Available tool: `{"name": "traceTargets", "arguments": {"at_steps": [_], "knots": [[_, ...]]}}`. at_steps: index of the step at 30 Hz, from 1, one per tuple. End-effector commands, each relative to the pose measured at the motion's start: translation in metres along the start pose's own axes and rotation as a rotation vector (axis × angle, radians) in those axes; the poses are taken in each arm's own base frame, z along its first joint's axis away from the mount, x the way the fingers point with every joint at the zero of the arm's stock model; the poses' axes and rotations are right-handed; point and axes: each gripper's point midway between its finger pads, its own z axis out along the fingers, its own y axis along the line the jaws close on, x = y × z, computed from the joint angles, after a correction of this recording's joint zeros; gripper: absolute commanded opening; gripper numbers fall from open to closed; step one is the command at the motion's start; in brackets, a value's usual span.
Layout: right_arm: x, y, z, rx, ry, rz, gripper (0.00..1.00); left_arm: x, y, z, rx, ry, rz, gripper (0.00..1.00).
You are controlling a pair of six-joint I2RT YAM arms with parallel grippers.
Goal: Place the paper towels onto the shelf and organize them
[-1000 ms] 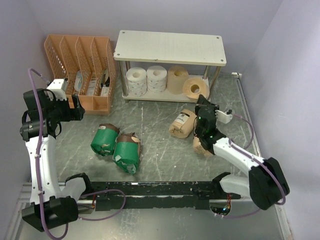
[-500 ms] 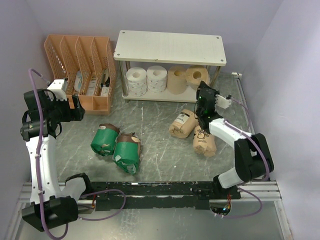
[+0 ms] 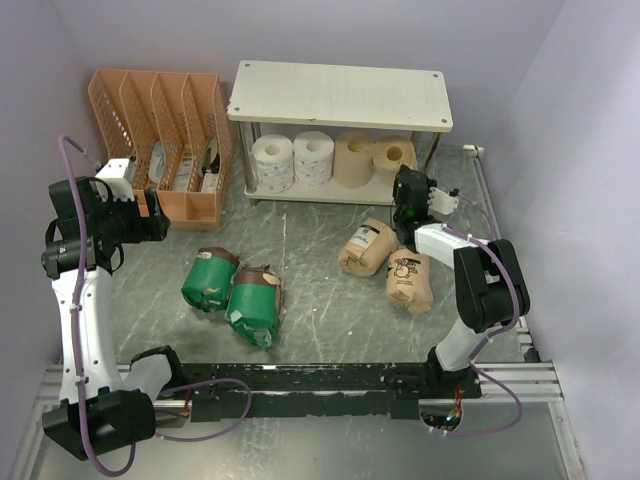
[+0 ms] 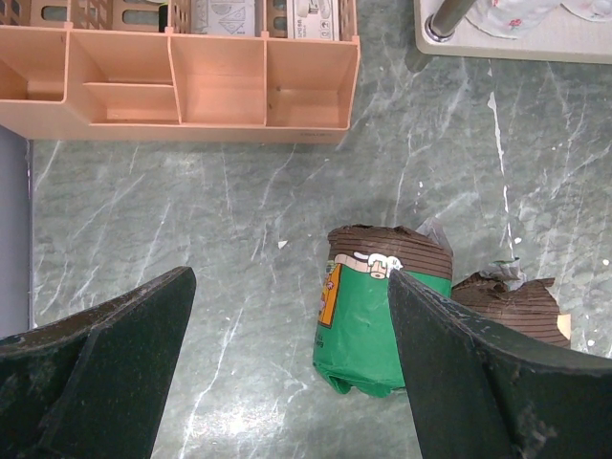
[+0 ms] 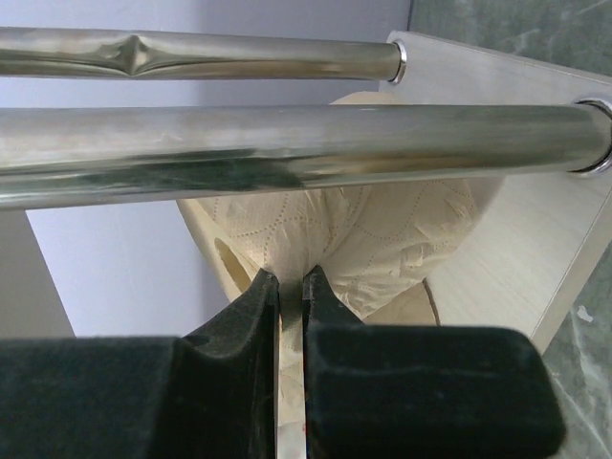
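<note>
Jaws of the right gripper (image 5: 290, 277) sit almost together, pinched on puckered paper at the side of a bare tan roll (image 5: 382, 239). Two metal legs of the shelf (image 5: 287, 134) cross the wrist view and hide the roll's upper part. From above, we see that roll at the right end of the lower tier, partly under the top board, with the other tan roll (image 3: 354, 158) and two white rolls (image 3: 272, 162) to its left.

Our left gripper (image 4: 287, 382) hangs with its jaws wide apart, holding nothing, above one green-wrapped roll (image 4: 382, 325). The second green-wrapped roll (image 4: 512, 306) is half hidden behind the right finger. Both lie on the table (image 3: 320, 335), as do two paper-wrapped rolls (image 3: 367, 247) nearer the shelf. The orange organizer (image 3: 160, 140) holds printed items we cannot make out.
</note>
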Motion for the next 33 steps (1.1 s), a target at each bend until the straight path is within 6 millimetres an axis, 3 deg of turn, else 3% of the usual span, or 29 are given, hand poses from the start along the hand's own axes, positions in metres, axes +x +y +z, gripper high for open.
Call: {"name": "traceTargets", "arguments": {"at_steps": [1,8,10,13,18,20,23,29,33], "knots": [[0.003,0.026,0.008,-0.057,0.026,0.085,0.07,-0.002,0.007,0.001,-0.024,-0.008,-0.003,0.93],[0.005,0.034,0.017,-0.091,0.065,0.036,0.88,-0.002,0.005,0.001,-0.016,-0.011,-0.003,0.93],[0.006,0.044,0.012,-0.125,0.086,-0.005,1.0,-0.002,0.005,0.001,-0.018,-0.012,-0.002,0.94],[0.005,0.061,-0.009,-0.181,0.109,-0.122,1.0,-0.003,0.004,0.0,-0.014,-0.014,-0.001,0.93],[0.003,0.046,-0.079,-0.151,0.061,-0.317,1.0,-0.012,-0.013,-0.007,0.078,-0.036,-0.005,0.93],[0.007,0.047,-0.106,-0.17,0.022,-0.498,1.0,-0.012,-0.017,-0.007,0.107,-0.033,-0.007,0.94],[0.03,0.049,-0.14,-0.231,0.056,-0.792,1.0,-0.009,-0.021,-0.005,0.144,-0.013,-0.007,0.93],[0.077,0.017,-0.194,-0.366,0.44,-1.207,1.0,-0.009,-0.026,-0.003,0.179,-0.001,-0.012,0.94],[0.105,-0.029,-0.238,-0.414,0.797,-1.394,1.0,-0.011,-0.021,-0.002,0.151,-0.003,-0.019,0.94]]}}
